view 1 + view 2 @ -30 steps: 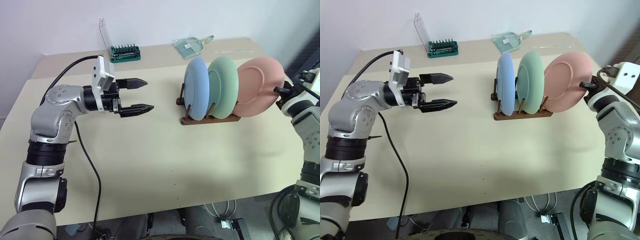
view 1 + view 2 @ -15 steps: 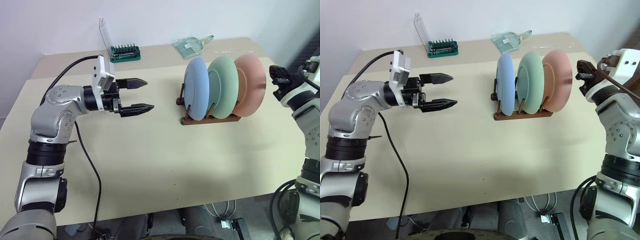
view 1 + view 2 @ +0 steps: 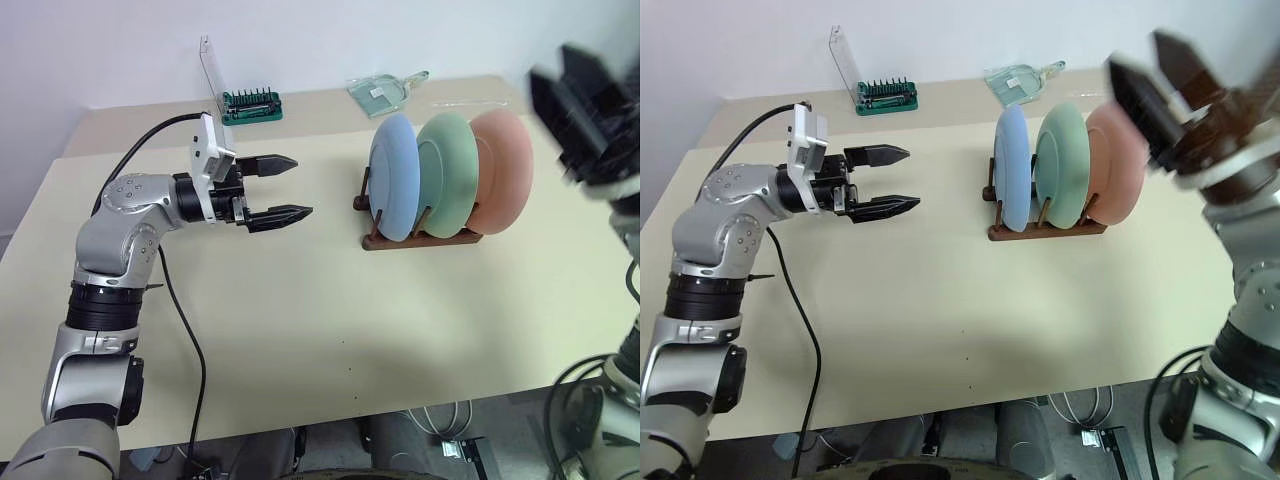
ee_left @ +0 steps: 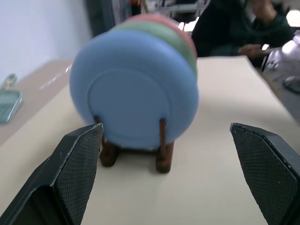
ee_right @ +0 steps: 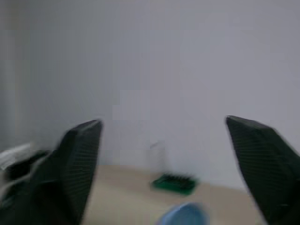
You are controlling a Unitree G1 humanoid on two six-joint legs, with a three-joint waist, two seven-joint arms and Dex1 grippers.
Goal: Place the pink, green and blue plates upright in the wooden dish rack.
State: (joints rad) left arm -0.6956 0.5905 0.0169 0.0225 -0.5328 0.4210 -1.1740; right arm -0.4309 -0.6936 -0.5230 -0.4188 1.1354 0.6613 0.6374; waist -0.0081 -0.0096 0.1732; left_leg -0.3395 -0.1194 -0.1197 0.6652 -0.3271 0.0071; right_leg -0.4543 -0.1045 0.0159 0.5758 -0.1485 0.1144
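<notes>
The blue plate (image 3: 393, 176), the green plate (image 3: 450, 170) and the pink plate (image 3: 505, 170) stand upright side by side in the wooden dish rack (image 3: 418, 239) right of the table's middle. My left gripper (image 3: 284, 187) hovers open above the table to the left of the rack, pointing at it; the left wrist view has the blue plate (image 4: 133, 96) in front of the other two. My right gripper (image 3: 1155, 60) is raised above and to the right of the pink plate, open and holding nothing.
A green tool holder (image 3: 250, 105) with a clear lid stands at the table's back edge. A clear dustpan-like item (image 3: 380, 92) lies at the back, behind the rack. A black cable (image 3: 185, 330) trails over the table's left side. A seated person (image 4: 239, 28) appears in the left wrist view, beyond the table.
My right gripper let go of the pink plate, which now stands in the rack, then opened and lifted up and away. The left gripper stayed in place.
</notes>
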